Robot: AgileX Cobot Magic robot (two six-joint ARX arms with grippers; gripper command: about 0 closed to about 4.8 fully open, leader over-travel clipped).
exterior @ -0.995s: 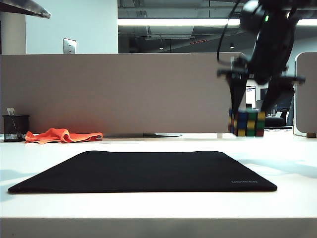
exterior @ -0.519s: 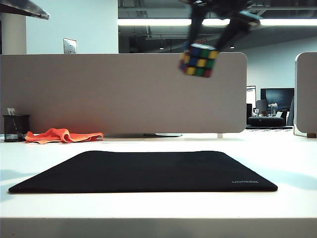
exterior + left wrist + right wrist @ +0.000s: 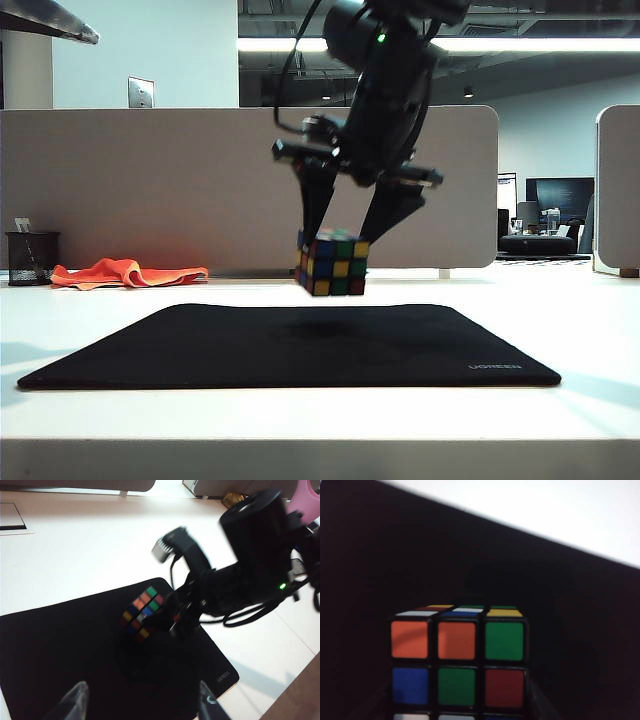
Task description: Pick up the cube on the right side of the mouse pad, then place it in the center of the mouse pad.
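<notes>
Only 1 piece of lettering reads out here: small grey "UGREEN", printed at a corner of the large flat black rectangular fabric mouse pad (image 3: 230,350). In the exterior view it sits at the pad's near right corner, close to the front edge. The left wrist view catches the same word on the same pad (image 3: 60,655), again hard by a corner where the black fabric meets the white table, the letters slightly soft but legible. The right wrist view offers no text at all. The small grey plate on the far wall is too small to read.
</notes>
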